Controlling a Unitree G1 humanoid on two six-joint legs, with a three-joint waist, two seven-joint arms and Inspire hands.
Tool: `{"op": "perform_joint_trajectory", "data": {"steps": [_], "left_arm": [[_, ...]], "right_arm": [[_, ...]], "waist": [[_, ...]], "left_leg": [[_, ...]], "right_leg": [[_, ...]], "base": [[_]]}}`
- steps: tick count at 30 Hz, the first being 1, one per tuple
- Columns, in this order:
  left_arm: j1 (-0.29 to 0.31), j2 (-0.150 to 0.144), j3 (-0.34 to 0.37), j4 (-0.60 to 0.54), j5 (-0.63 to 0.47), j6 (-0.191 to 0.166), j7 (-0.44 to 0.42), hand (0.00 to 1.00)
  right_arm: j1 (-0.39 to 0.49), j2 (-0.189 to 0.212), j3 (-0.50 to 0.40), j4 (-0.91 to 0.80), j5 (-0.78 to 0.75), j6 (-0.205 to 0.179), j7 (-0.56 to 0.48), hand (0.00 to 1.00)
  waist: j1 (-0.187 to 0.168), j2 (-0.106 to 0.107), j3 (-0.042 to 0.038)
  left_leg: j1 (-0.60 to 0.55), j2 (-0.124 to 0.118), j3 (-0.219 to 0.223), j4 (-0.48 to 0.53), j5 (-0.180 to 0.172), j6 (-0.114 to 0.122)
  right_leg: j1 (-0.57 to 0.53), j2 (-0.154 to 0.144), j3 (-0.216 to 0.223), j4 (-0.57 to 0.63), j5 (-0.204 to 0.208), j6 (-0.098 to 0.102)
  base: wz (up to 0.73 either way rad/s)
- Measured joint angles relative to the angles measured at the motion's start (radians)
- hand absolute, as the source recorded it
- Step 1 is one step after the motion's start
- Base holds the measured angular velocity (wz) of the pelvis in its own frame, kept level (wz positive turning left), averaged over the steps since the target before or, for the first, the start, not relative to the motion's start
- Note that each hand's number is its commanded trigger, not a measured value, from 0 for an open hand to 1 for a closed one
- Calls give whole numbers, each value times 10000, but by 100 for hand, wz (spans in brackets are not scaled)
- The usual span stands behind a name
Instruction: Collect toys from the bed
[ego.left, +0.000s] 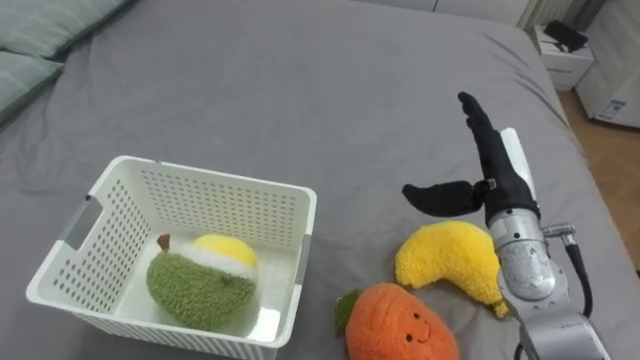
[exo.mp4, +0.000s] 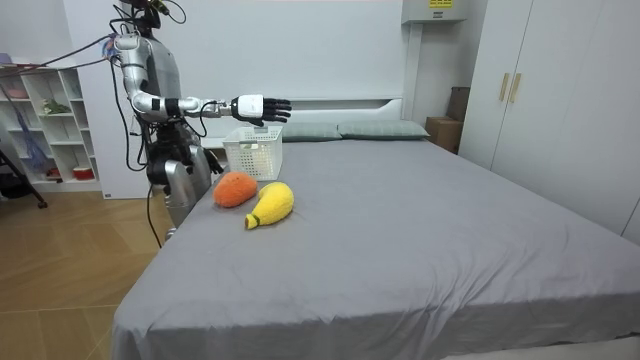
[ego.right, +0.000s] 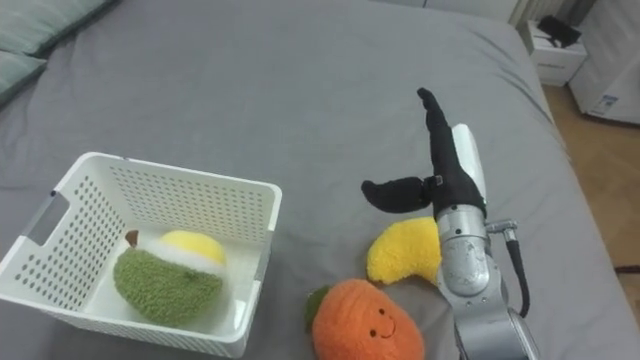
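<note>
A white plastic basket (ego.left: 66, 228) (exo.mp4: 252, 152) (ego.right: 37, 228) sits on the grey bed at my left. Inside it lies a green and yellow plush fruit (ego.left: 203, 280) (ego.right: 167, 276). On the sheet to its right lie an orange plush with a face (ego.left: 400, 324) (exo.mp4: 235, 188) (ego.right: 364, 324) and a yellow plush banana (ego.left: 450, 257) (exo.mp4: 271, 204) (ego.right: 403, 251). My right hand (ego.left: 482, 172) (exo.mp4: 262, 107) (ego.right: 436, 164) hovers open above the banana, fingers straight and thumb spread, holding nothing.
Grey-green pillows (ego.left: 35, 45) (exo.mp4: 350, 130) lie at the head of the bed. A white bedside cabinet (ego.left: 563, 55) stands past the far corner. A white wardrobe (exo.mp4: 555, 95) is on the room view's right, shelves (exo.mp4: 45, 125) on its left. I stand at the bedside.
</note>
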Motion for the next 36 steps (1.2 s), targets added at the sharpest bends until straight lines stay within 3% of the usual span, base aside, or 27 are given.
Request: {"op": "perform_joint_trajectory", "data": {"steps": [6, 14, 15, 23, 29, 33, 36], "left_arm": [[137, 24, 106, 1, -3, 308, -16, 0], [132, 189, 94, -211, -7, 231, -55, 0], [134, 197, 94, -307, -13, 206, -56, 0], [77, 224, 90, -358, -8, 98, -62, 0], [57, 355, 87, -357, -6, -44, -254, 0], [-11, 433, 46, -410, -28, -252, -236, 0], [-64, 455, -131, -405, -32, -338, -232, 0]], "right_arm": [[256, 1, -91, 1290, -51, 26, -180, 0], [209, -314, -138, 2620, 87, 18, -171, 0], [176, -391, -138, 2660, 50, 9, -173, 0], [-884, -733, -138, 5092, 98, -77, -172, 0], [-1409, -839, -175, 6227, -3, -217, -177, 0], [-1821, -889, -174, 6681, -30, -316, -178, 0], [-2070, -1019, -99, 7114, 91, -399, -224, 0]], "waist": [[-107, -56, -21], [-105, 54, -6], [-97, 82, -42], [-97, 22, -62], [-51, -103, 6], [-58, -98, 17], [27, -24, 69]], "left_leg": [[-58, -9, 1, 1, -10, 14], [-206, -8, 22, 29, -13, 22], [-281, -9, 15, 45, -12, 23], [-796, -28, -154, 137, 2, 34], [-1027, -29, -268, 159, 6, 33], [-1271, -37, -305, 221, 9, 38], [-1426, -41, -352, 272, 9, 38]], "right_leg": [[-1, -17, -7, 6, 0, 1], [-178, -20, -25, 37, 1, -1], [-285, -24, -40, 46, 2, -2], [-677, -58, -294, 36, 2, -2], [-831, -54, -387, 11, 2, -2], [-1010, -82, -544, 26, 3, -2], [-1089, -87, -601, 25, 5, -2]], "base": [[0], [0], [4], [7], [6], [6], [6]]}}
